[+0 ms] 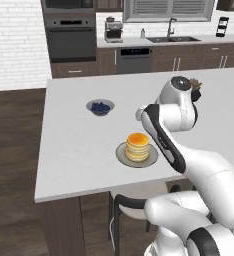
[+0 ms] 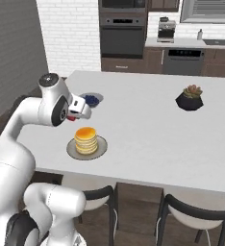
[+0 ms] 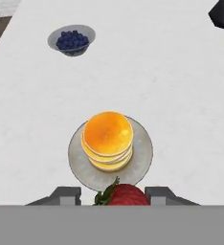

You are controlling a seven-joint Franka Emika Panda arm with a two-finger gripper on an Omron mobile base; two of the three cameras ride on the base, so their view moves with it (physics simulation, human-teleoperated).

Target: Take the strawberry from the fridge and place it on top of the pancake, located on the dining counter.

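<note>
1. Hand view: the gripper [image 3: 121,195] is partly closed, and the strawberry [image 3: 125,195] sits clamped between its two grey fingertips [image 3: 66,195], green leaves pointing to the left of that view.
2. The held strawberry hangs above the near rim of the grey plate [image 3: 140,160], just short of the pancake [image 3: 108,139] stack, without touching either.
3. In the right base view a small red spot shows under the gripper [image 2: 76,114], above and to the left of the pancake [image 2: 86,139] on the dining counter [image 2: 148,125].
4. In the left base view the arm's forearm hides the fingers; the pancake [image 1: 137,146] stands just left of it.
5. A bowl of blueberries [image 3: 72,40] sits well beyond the plate, a dark potted plant [image 2: 189,98] far to the right.
6. No writing or brand mark can be read anywhere.
</note>
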